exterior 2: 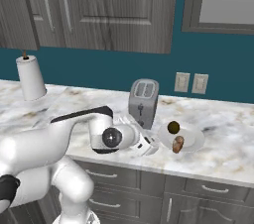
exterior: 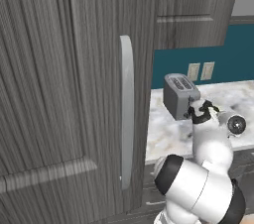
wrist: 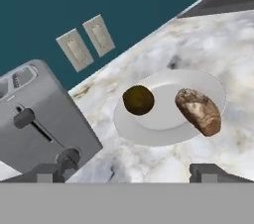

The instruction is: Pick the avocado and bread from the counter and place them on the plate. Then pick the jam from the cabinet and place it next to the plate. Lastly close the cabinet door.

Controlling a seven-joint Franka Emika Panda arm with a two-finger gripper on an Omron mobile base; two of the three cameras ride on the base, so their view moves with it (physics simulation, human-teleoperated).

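A white plate [wrist: 149,136] lies on the marble counter [wrist: 218,34]. On it are a dark round avocado [wrist: 138,100] and a brown piece of bread [wrist: 198,110], side by side. My gripper [wrist: 131,173] is open and holds nothing; it hovers just short of the plate's near rim. In the right base view the plate [exterior 2: 196,141] with avocado [exterior 2: 173,128] and bread [exterior 2: 177,143] sits right of the gripper [exterior 2: 153,146]. The cabinet door [exterior: 64,94] stands swung open close to the left base camera, its pale bar handle [exterior: 126,114] upright. The jam is hidden.
A grey toaster [exterior 2: 144,101] stands on the counter just left of and behind the plate, close to my hand. A paper towel roll [exterior 2: 31,77] stands at the far left. Two wall outlets [exterior 2: 191,83] sit on the teal backsplash. Low grey drawers [exterior 2: 149,181] run beneath.
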